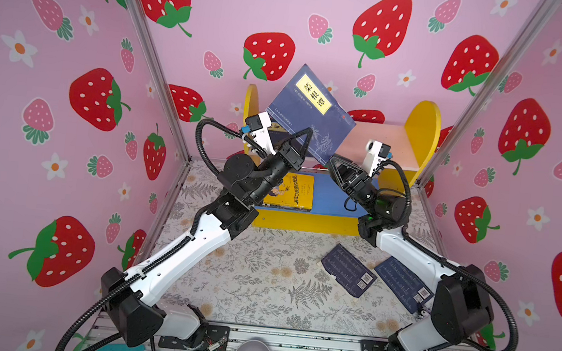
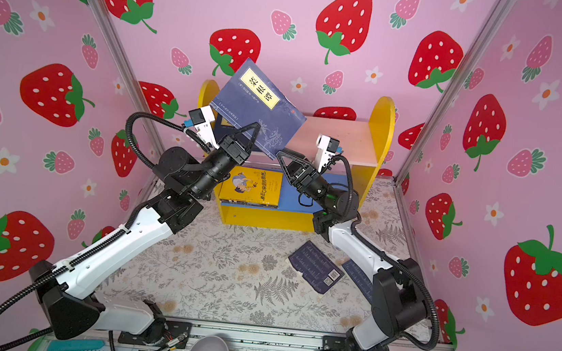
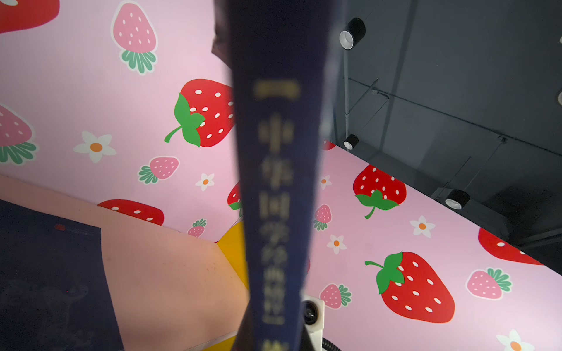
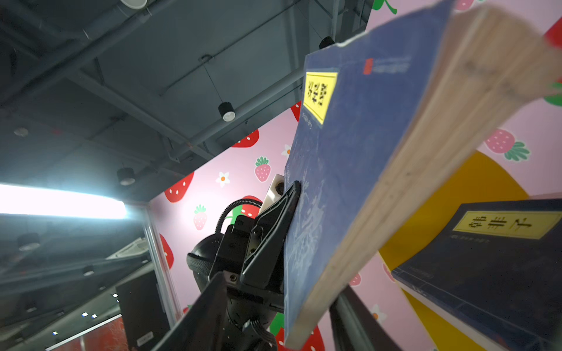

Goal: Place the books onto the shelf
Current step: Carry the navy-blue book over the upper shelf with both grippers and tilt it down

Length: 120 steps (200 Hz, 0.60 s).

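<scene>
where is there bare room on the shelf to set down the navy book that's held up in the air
The pink upper board is bare on its right half, from the navy book lying at its left end to the yellow side panel. The blue lower board is bare right of the yellow book, but the right arm crowds its front.

Bright even light, book (image 3: 275, 188) blurry close-up, w/ lamp (image 4: 60, 200) glare.
</scene>
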Motion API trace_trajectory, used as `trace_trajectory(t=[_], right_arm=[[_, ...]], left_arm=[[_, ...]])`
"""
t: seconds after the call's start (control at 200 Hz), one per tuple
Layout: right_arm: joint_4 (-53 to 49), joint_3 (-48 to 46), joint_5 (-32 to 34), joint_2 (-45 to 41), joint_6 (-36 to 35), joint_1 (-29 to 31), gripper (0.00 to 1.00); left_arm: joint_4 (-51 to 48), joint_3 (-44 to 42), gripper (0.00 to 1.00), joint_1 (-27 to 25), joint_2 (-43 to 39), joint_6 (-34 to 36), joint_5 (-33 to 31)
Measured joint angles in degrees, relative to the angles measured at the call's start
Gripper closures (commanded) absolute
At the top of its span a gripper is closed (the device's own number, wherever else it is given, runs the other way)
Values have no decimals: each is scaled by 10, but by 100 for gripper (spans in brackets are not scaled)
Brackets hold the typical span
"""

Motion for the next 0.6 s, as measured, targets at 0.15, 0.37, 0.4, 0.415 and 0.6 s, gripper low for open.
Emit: trace_trajectory(t=[0.15,0.37,0.4,0.415,0.6], right_arm=[[-3,4,0,1,6,1,61],[-21,12,-1,1,-2,2,77],[-24,16,-1,1,-2,2,80],[-26,18,-1,1,-3,3,82],[-35,24,-4,1,6,3,100]], left_arm=[[12,-3,100,-1,1,-8,2],[18,-5,100,-10,1,-16,9],[18,-6,100,-13,1,-16,10],[18,-6,100,-15,2,-16,11],[21,-7,57,-17,1,-6,13]])
